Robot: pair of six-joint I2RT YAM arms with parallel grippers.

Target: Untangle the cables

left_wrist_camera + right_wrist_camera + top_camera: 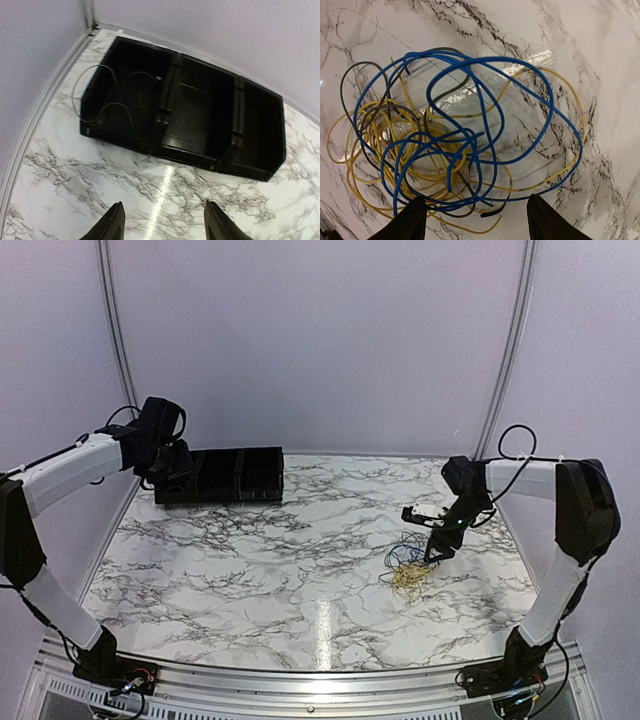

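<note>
The tabletop [250, 570] is a smooth, glossy marble-look surface throwing glare, the black bin [190, 152] looks like slightly shiny hard plastic, the cables [409, 572] look smooth and plastic-coated, and the wall [320, 340] is plain matt.

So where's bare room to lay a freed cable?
Free: the marble table between the black bin and the cable tangle, and the near strip along the front rail. Crowded: around the tangle under the right gripper.
</note>
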